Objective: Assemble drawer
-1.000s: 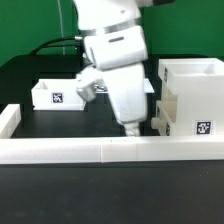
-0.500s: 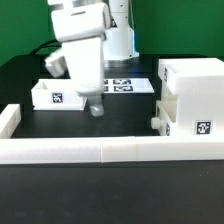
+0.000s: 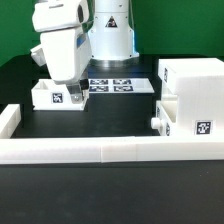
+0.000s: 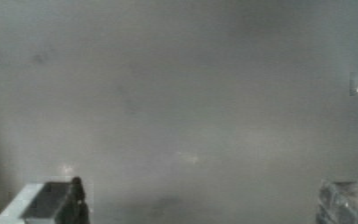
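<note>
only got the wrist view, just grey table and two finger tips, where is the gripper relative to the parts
Observer: The gripper hangs at the end of the small box on the exterior view's left; over it or just beside it, I cannot tell.
Operator: and the big part
Observer: The case stands on the exterior view's right, well apart from the gripper.
Operator: anything between them
Observer: Only the marker board, flat on the table farther back.
</note>
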`<state>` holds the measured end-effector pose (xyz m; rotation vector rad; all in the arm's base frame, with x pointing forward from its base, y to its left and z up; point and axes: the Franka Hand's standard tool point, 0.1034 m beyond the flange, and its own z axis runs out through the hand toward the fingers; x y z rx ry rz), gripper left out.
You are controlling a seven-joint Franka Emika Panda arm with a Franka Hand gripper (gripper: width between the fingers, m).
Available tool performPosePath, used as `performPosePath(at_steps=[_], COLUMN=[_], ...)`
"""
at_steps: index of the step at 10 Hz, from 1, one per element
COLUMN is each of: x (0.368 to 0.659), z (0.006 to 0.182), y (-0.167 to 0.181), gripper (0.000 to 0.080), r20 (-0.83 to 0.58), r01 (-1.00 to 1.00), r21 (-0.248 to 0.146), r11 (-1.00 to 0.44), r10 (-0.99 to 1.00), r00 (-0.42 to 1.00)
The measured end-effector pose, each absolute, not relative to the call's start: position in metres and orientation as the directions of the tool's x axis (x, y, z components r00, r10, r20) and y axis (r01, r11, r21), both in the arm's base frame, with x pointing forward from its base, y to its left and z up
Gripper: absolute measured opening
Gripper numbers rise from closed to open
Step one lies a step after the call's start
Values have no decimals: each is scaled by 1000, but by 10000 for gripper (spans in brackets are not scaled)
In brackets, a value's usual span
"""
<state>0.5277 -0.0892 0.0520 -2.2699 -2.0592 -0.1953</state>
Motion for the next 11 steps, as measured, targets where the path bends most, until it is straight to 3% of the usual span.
performPosePath(at_steps=[4,6,8,11], x=[526,512,499,497], z=[51,54,60,60], y=[-91,-107,-117,-115], gripper=[649,649,649,649], r20=[150,162,157,157], r01=[937,848,766,608], r21=[0,18,10,-27], r11=[-349,-530,-643,-793], r10=[926,839,757,598], r00=[346,520,634,786])
